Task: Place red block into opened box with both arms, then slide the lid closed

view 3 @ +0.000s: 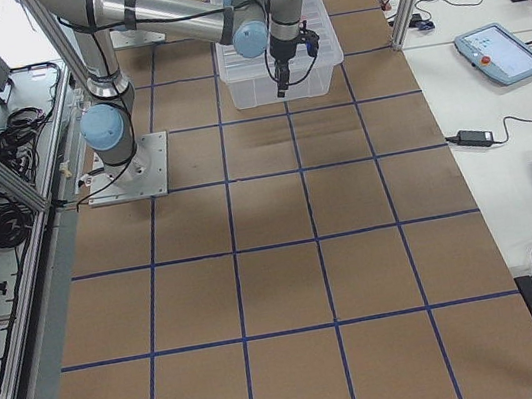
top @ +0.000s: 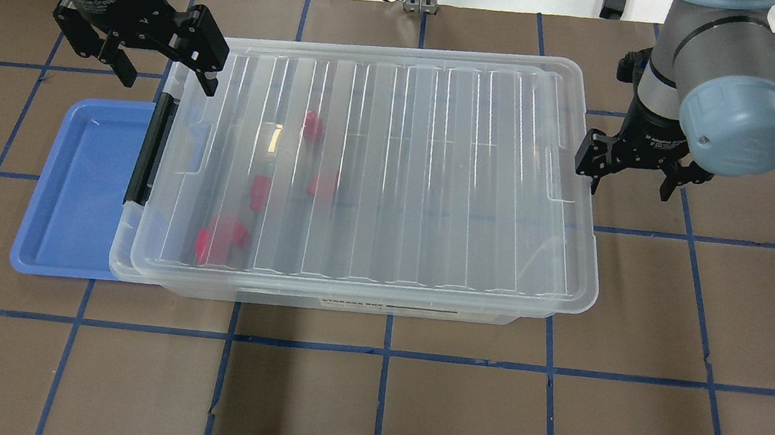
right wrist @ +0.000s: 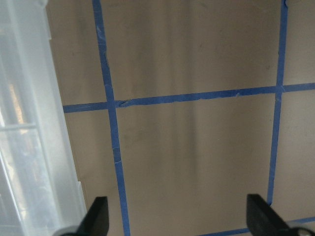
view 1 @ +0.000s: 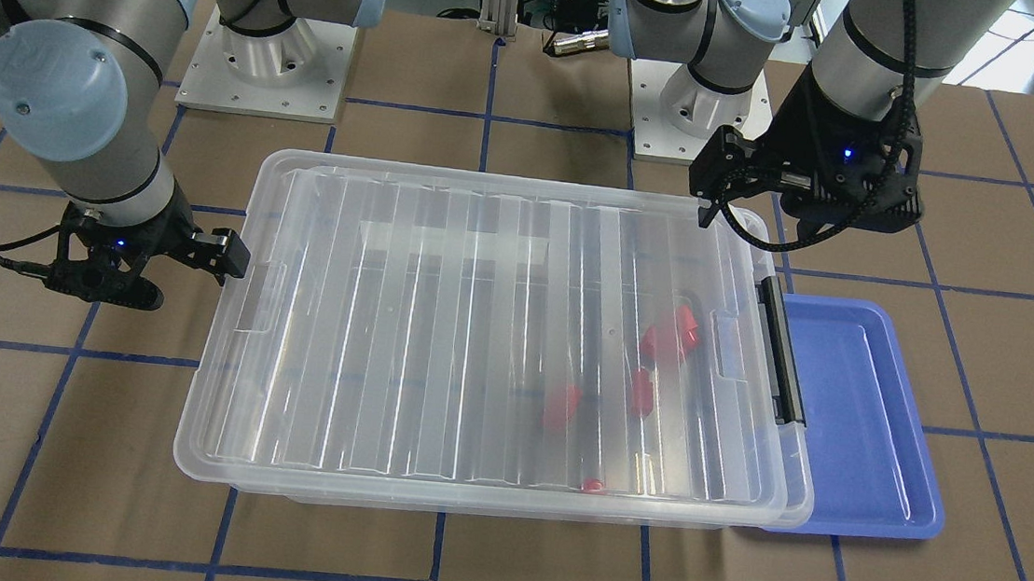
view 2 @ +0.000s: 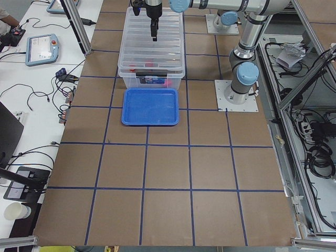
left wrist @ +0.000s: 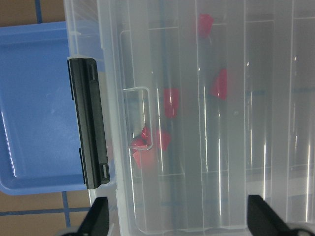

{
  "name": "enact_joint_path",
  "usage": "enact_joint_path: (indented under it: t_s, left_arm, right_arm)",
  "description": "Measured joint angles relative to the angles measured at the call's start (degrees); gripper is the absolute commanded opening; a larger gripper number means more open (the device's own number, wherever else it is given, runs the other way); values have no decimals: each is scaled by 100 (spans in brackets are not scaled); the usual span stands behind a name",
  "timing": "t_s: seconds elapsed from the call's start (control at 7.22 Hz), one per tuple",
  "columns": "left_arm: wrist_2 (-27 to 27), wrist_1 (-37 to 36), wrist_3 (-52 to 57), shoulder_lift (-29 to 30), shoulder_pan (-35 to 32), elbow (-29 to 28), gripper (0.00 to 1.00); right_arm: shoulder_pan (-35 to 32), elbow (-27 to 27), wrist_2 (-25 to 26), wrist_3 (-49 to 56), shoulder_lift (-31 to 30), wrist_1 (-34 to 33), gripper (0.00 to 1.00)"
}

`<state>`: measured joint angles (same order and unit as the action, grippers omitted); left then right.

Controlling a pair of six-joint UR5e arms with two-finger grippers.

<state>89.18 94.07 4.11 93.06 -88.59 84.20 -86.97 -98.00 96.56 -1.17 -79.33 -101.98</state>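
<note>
1. Big shallow clear plastic box (top: 361,307) sits on the brown surface (top: 406,415) with the blue tape grid; its black bar handle (top: 146,148) is on the short end toward the robot's left.
2. The flat, ribbed clear plastic lid (top: 400,174) lies on top and covers nearly the whole box. It's a touch off toward the robot's right, so a thin strip of box rim shows by the handle.
3. The small bright red plastic blocks (top: 323,184) are inside the box, blurry through the lid; they're all in the handle half, with a clump of them near the handle and the others loose.
4. The left gripper (top: 164,68) hovers over the handle end of the lid; its fingers are spread wide with nothing between them.
5. The right gripper (top: 628,178) is at the opposite short end, over bare surface; fingers are wide apart and empty. The nearer finger is just beside the lid's edge, but I can't tell if it's touching.
6. A flat blue plastic tray (top: 76,191) sits just beside the handle end.
</note>
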Motion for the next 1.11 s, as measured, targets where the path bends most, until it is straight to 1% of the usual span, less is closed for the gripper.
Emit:
enact_joint_path:
  t_s: [0.55,0.69,1.11]
  left_arm:
    - [-18,-15,-12,11,0,0,100]
    - [-15,-10,-14,7,1,2,100]
    - [-22,-5,-15,1,6,8,100]
  right_arm:
    - [-30,52,61,24,-41,18,100]
    - [-21,91,74,47,-145,42,100]
    - [33,57,67,10,-757,28,100]
